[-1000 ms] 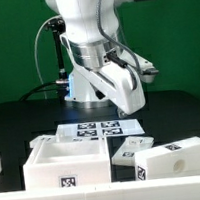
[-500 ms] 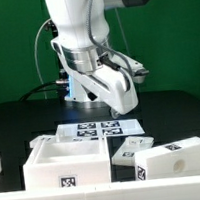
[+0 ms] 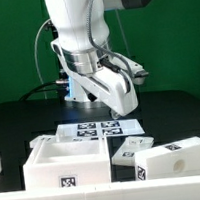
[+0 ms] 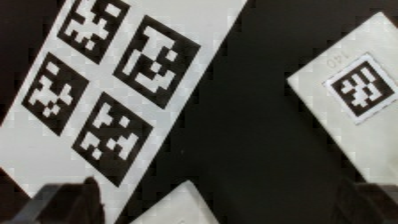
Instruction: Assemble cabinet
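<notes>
**Cabinet pieces [image 3: 65,164] sit unjoined, well below the jaws**

The gripper [image 3: 129,103] hangs in the air and holds nothing. The pictures show that its jaws are parted. Under the jaws lies the marker board [image 3: 91,130] on the dark table [image 3: 20,122]. Lower than the jaws and nearer the exterior camera stand three white parts: an open box-shaped piece [image 3: 52,154], a small flat piece [image 3: 132,148] and a block with a round hole [image 3: 181,162]. None touches the jaws. The wrist view shows the board's tags and one tagged white piece [image 4: 356,85] apart from them.
</notes>
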Robot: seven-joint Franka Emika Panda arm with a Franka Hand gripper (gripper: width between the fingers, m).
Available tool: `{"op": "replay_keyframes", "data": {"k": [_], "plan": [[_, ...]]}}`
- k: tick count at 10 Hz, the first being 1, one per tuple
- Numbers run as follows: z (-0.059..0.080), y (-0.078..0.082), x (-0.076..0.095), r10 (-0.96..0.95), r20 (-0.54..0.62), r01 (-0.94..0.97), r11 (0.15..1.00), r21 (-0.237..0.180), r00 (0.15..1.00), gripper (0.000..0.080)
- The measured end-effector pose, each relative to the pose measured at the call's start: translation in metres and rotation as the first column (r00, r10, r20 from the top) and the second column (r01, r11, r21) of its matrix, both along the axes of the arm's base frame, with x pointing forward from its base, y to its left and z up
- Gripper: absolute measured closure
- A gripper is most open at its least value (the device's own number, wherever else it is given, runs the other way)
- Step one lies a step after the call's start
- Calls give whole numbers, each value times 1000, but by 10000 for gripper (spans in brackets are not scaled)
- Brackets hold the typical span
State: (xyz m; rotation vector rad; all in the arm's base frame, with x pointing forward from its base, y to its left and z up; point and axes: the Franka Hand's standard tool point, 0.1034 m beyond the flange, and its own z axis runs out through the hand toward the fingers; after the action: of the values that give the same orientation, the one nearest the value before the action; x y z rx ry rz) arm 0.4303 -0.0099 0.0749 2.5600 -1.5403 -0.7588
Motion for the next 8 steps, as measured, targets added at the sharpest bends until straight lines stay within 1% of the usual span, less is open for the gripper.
{"op": "replay_keyframes", "data": {"k": [2, 3, 4, 5, 6, 7, 8], "plan": [[-5, -9, -9, 37, -2, -37, 999, 25, 999, 150], [-4, -15, -11, 45, -1, -45, 998, 34, 999, 150], [-2, -21, -12, 33, -1, -33, 999, 31, 999, 150], [1, -17, -12, 20, -5, -20, 1000, 21, 1000, 150], [8, -10, -9, 20, -8, -20, 1000, -17, 1000, 150], [6, -8, -9, 38, -2, -38, 999, 0, 999, 150], [5, -9, -10, 36, -6, -36, 999, -1, 999, 150]]}}
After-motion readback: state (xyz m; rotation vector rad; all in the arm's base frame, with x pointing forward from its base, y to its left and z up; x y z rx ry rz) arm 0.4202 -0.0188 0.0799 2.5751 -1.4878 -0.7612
